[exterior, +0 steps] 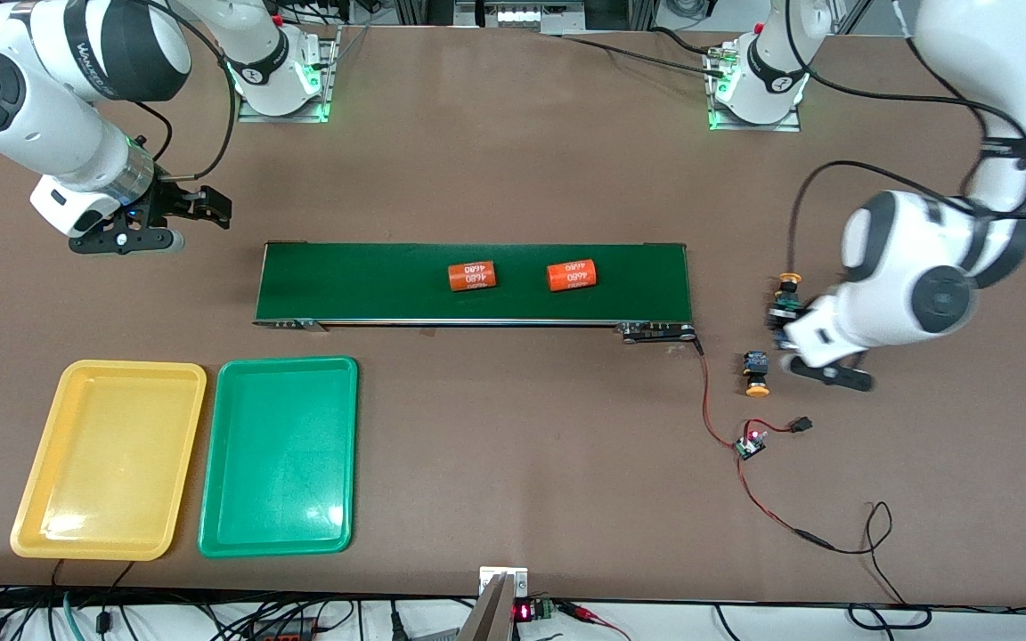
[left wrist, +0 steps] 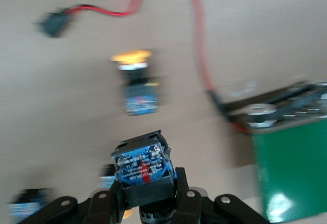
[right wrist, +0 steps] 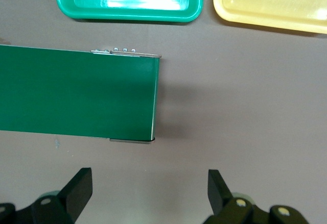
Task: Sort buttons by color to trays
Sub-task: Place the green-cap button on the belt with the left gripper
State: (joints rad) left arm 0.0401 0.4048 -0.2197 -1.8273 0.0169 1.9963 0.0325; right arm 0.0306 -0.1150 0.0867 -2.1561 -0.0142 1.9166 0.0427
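Left gripper (left wrist: 148, 196) clamped on a blue-bodied push-button switch (left wrist: 141, 164) well above the table (exterior: 513, 160), yellow-capped switch (exterior: 756, 373) nearby, right gripper (right wrist: 148, 191) waiting, fingers wide apart, near the conveyor belt (right wrist: 76, 96).

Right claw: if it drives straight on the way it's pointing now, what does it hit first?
Probably bare table. The right claw hangs open, pointing down at brown tabletop just off the end of the conveyor belt, toward the right arm's end of the table. The belt's corner sits close to that line, so depth leaves some doubt.
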